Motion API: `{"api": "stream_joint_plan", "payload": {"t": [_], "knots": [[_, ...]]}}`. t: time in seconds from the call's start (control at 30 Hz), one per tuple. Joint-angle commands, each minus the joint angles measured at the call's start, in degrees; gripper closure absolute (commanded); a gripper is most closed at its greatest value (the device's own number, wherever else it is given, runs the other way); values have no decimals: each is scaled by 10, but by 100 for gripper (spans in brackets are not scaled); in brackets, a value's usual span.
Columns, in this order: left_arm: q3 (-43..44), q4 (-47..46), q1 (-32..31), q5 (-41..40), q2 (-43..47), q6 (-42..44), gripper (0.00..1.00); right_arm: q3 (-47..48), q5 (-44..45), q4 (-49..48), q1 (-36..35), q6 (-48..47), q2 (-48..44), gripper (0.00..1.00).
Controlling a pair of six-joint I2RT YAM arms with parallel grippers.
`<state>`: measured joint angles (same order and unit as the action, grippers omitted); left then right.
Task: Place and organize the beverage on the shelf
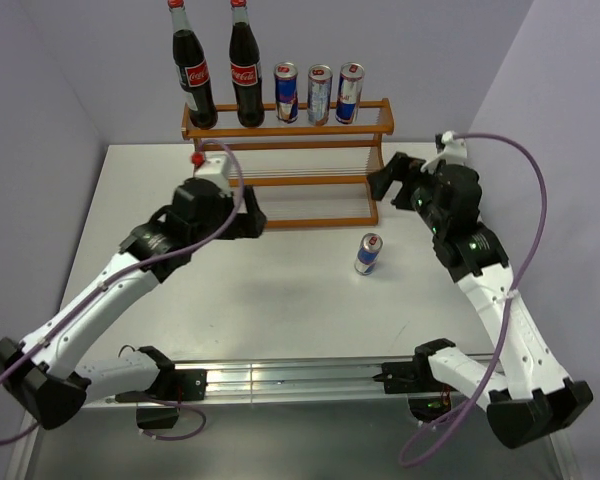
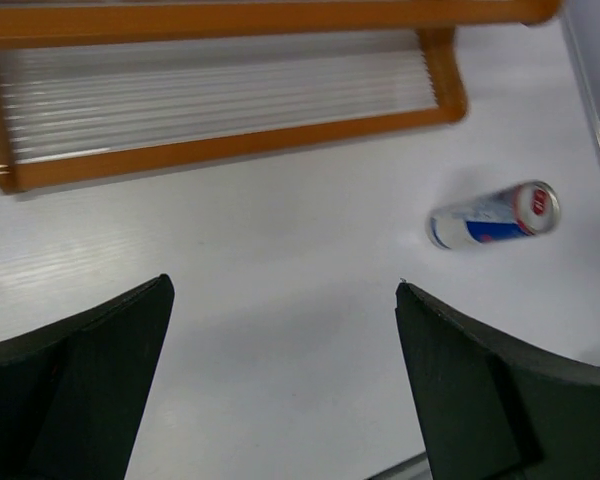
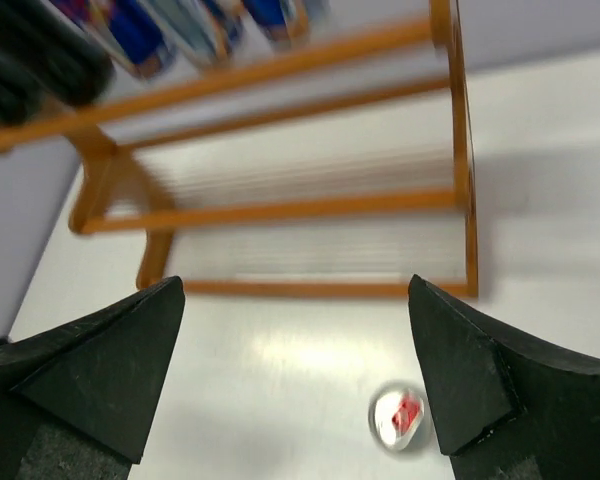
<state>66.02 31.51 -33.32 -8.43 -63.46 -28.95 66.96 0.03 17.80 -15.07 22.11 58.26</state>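
Two cola bottles (image 1: 193, 72) (image 1: 245, 68) and three silver-blue cans (image 1: 319, 94) stand in a row on the top tier of the orange-brown shelf (image 1: 280, 212). A fourth can (image 1: 368, 254) stands upright on the table in front of the shelf's right end; it also shows in the left wrist view (image 2: 493, 215) and from above in the right wrist view (image 3: 399, 418). My left gripper (image 2: 282, 290) is open and empty above the table, left of that can. My right gripper (image 3: 295, 290) is open and empty, above and behind the can, by the shelf's right end.
The white table (image 1: 250, 310) lies between purple walls. A metal rail (image 1: 280, 380) runs along the near edge between the arm bases. The shelf's two lower tiers (image 2: 220, 100) hold nothing.
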Motion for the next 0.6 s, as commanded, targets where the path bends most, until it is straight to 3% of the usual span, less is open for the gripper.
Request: {"api": "stream_joint_plan", "payload": {"t": [0.0, 0.33, 0.57], "knots": [[42, -40, -73, -42, -44, -34, 1, -45, -6, 61, 1, 38, -63, 0], [127, -124, -258, -62, -243, -46, 0, -65, 116, 171, 1, 28, -217, 0], [226, -161, -332, -70, -373, -12, 1, -80, 153, 187, 1, 51, -297, 0]]}}
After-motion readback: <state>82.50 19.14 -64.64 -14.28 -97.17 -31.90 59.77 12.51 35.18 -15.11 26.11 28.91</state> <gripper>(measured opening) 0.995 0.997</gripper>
